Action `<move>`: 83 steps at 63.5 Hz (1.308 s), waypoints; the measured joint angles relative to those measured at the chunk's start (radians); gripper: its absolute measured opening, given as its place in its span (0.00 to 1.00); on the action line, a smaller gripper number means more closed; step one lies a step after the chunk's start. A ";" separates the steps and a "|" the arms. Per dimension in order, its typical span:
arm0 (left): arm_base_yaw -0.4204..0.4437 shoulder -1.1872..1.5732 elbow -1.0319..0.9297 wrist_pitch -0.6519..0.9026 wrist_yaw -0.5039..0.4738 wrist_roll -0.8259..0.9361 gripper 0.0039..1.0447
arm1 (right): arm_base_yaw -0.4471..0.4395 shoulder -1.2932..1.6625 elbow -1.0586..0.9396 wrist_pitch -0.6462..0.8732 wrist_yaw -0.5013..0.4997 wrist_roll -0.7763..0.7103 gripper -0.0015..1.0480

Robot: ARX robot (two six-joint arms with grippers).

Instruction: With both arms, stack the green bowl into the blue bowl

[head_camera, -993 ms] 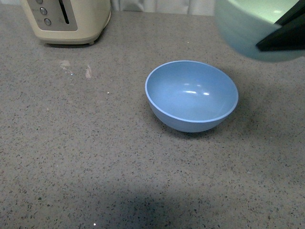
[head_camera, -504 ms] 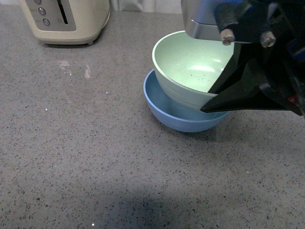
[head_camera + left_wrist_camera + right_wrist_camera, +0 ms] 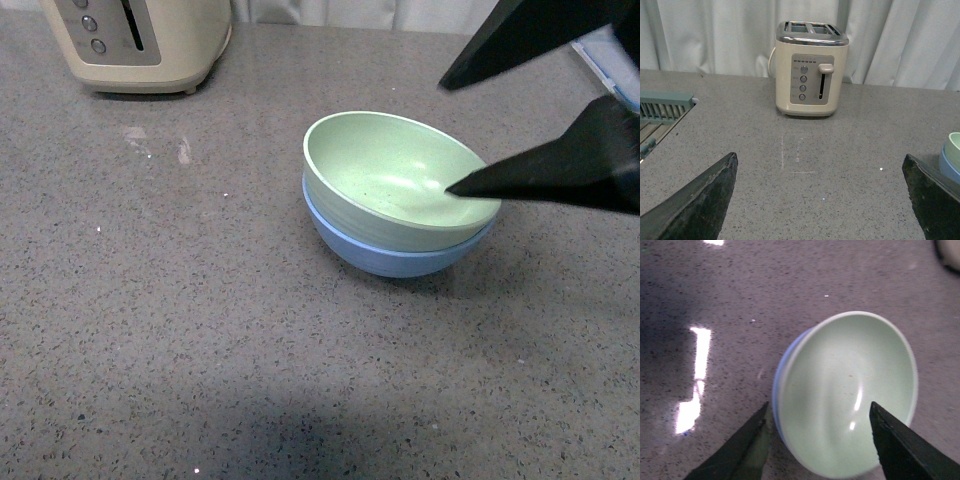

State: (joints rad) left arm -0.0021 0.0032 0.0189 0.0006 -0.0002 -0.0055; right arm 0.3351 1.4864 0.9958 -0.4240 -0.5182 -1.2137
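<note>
A pale green bowl (image 3: 398,180) sits nested inside a light blue bowl (image 3: 390,255) on a speckled grey countertop (image 3: 200,330), near a cream toaster (image 3: 140,40). The right gripper (image 3: 455,135) hovers over the bowls, jaws spread apart and empty. The left gripper (image 3: 820,200), facing the toaster, also has its jaws wide apart, holding nothing.

Both end effectors carry black, angular, matte fingers (image 3: 540,180) tapering to pointed wedge tips (image 3: 700,200).
</note>
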 joint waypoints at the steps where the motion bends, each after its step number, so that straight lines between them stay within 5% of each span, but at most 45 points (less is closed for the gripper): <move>1: 0.000 0.000 0.000 0.000 0.000 0.000 0.94 | -0.004 -0.010 -0.005 0.006 -0.002 0.005 0.66; 10: 0.000 0.000 0.000 0.000 0.000 0.000 0.94 | -0.107 -0.202 -0.140 0.168 -0.018 0.192 0.93; 20: 0.000 0.000 0.000 0.000 0.000 0.000 0.94 | -0.221 -0.371 -0.323 0.336 -0.004 0.428 0.91; 28: 0.000 0.000 0.000 0.000 0.000 0.000 0.94 | -0.315 -0.513 -0.490 0.616 0.185 0.724 0.91; 35: 0.000 0.000 0.000 0.000 0.000 0.000 0.94 | -0.367 -0.581 -0.558 0.655 0.266 0.903 0.91; 59: 0.000 0.000 0.000 0.000 0.000 0.000 0.94 | -0.368 -0.583 -0.562 0.657 0.260 0.992 0.91; 68: 0.000 0.000 0.000 0.000 0.000 0.000 0.94 | -0.341 -0.602 -0.692 0.971 0.506 1.131 0.70; 83: 0.000 0.000 0.000 0.000 0.000 0.000 0.94 | -0.338 -0.707 -0.808 1.008 0.518 1.193 0.33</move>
State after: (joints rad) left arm -0.0021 0.0032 0.0189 0.0006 0.0002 -0.0051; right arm -0.0029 0.7792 0.1879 0.5838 -0.0006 -0.0204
